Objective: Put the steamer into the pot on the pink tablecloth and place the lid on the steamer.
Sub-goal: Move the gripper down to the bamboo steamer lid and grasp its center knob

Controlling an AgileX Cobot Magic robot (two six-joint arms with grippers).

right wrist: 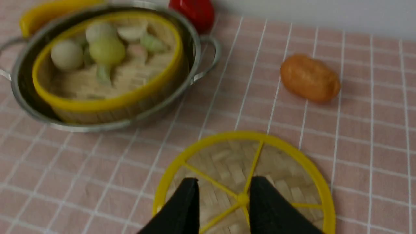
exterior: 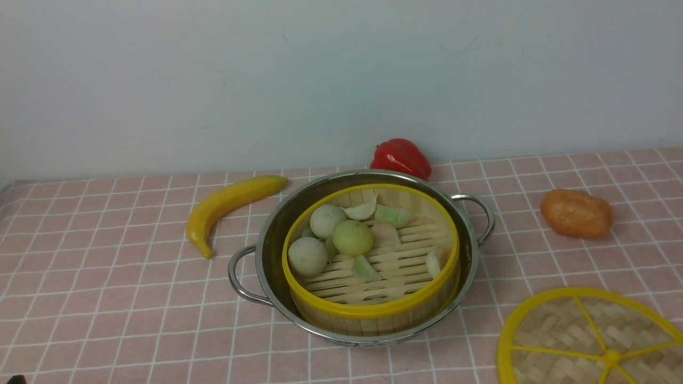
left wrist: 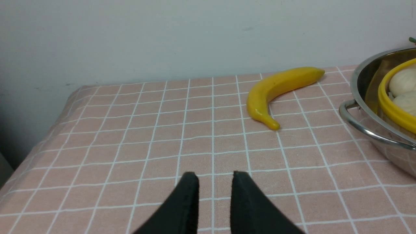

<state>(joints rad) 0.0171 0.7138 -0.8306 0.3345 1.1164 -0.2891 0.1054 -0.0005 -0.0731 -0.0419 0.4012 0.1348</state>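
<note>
My steamer point(exterior: 371, 309) sits inside the pot point(exterior: 341, 338) on the pink tablecloth point(exterior: 133, 320), food in it, while the lid point(exterior: 576, 341) lies flat to the right, apart from the pot. My right pincer point(right wrist: 224, 182) stands spread over the lid, and my left pincer point(left wrist: 214, 175) is spread too, with bare cloth between it and the banana point(left wrist: 273, 94).

The front view's edge cuts off the lid point(exterior: 611, 356) at the near right.
</note>
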